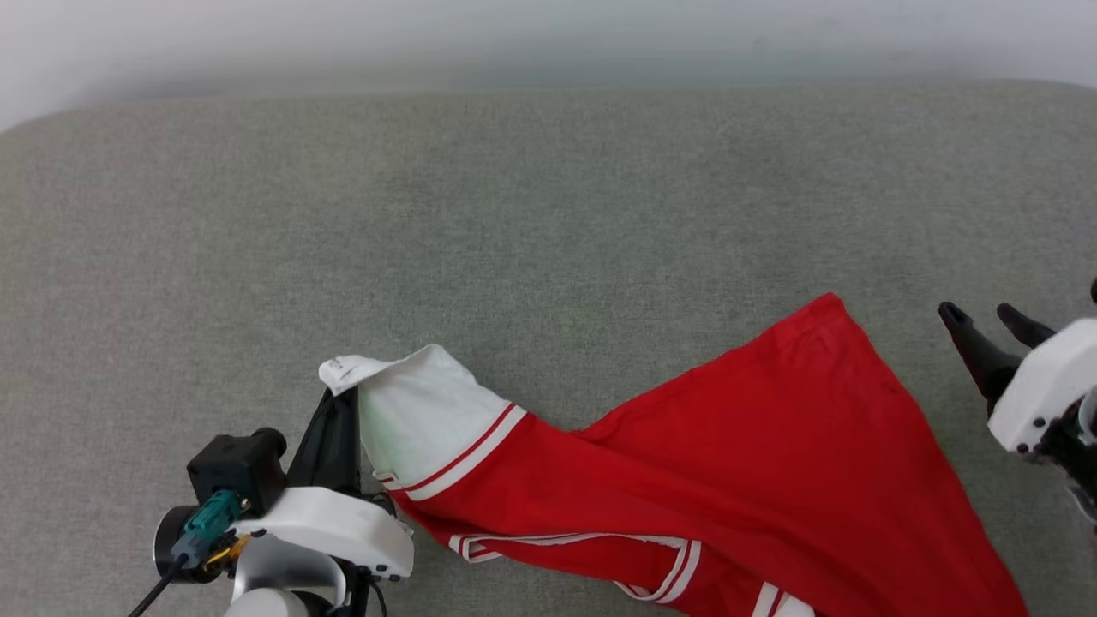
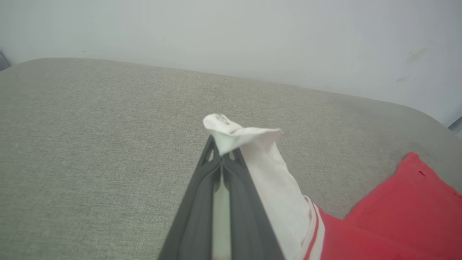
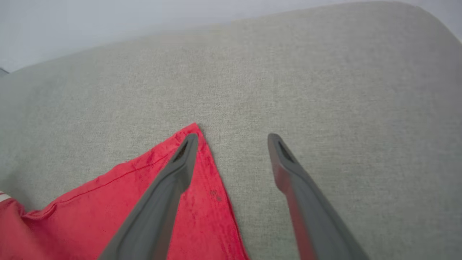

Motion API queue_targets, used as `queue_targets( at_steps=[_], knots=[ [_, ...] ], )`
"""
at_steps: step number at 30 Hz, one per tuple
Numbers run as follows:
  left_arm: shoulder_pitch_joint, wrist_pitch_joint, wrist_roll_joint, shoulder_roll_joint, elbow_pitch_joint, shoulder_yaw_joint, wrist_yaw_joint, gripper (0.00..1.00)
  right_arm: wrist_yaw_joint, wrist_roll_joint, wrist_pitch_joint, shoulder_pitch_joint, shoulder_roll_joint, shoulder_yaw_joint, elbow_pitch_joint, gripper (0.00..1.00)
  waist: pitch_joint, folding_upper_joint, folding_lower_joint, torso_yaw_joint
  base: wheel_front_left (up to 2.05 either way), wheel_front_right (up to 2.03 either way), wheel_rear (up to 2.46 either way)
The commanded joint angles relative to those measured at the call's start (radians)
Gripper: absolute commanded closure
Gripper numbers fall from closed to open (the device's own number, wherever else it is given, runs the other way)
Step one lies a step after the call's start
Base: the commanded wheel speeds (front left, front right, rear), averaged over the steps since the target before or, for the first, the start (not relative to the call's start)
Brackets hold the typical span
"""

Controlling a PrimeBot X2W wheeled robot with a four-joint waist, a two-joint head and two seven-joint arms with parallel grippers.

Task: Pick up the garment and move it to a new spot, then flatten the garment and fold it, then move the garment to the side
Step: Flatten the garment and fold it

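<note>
Left fingers pinch the garment; right fingers gape beside its corner

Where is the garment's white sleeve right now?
In the head view the white sleeve is lower left of centre over the grey cushion, its tip pinched in the left end effector, the red body extending to its right.

Bright-red garment with white sleeve edged in red-and-white stripes, on speckled grey-green surface

No legible text or labels, faint grey marks on white tip of garment, too blurred to read
</note>
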Motion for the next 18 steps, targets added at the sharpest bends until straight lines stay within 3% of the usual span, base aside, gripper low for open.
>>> queue_targets(
  at_steps=[1, 8, 18],
  knots=[
    [-0.023, -0.008, 0.009, -0.005, 0.0, -0.002, -0.005, 1.0, -0.001, 0.004, 0.055, -0.041, -0.015, 0.016, 0.017, 0.0, 0.046, 0.0, -0.0001, 0.031, 0.0, 0.0, 0.0],
    [-0.085, -0.03, 0.02, -0.026, 0.01, -0.023, -0.021, 1.0, -0.001, 0.012, 0.344, -0.193, -0.019, 0.065, 0.096, 0.0, 0.123, 0.0, -0.0001, 0.083, 0.0, 0.0, 0.0],
    [-0.121, -0.042, 0.022, -0.035, 0.023, -0.036, -0.026, 1.0, -0.001, 0.02, 0.469, -0.22, 0.004, 0.203, 0.28, 0.0, 0.158, 0.0, -0.0001, 0.109, 0.0, 0.0, 0.0]
  ],
)
